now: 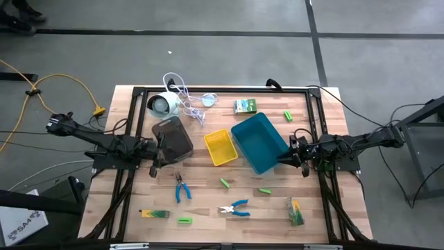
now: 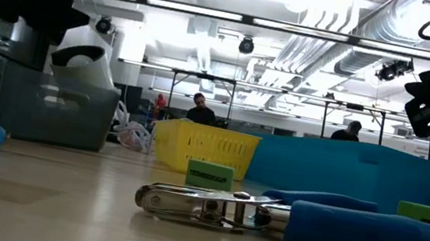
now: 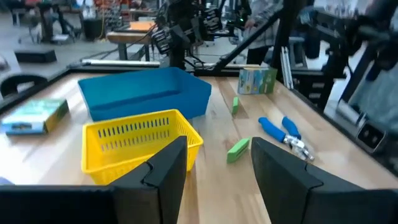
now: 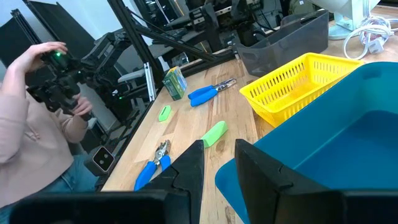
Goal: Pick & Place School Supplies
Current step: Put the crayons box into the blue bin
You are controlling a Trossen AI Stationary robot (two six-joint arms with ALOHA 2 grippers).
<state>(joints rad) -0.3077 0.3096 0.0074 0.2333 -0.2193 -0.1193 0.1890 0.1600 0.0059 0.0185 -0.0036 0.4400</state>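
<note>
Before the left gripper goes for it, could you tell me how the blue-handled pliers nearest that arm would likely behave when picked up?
The pliers lie flat, so they probably won't roll. Their two handles are splayed, so they may swing on the hinge when lifted by one. The metal jaws look heavier than the handles, so it may tip nose-down. The left gripper hovers open nearby.

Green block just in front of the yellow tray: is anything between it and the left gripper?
Nothing visible. The left gripper is open, and bare table lies between it and the green block; the yellow tray sits off to one side.
</note>
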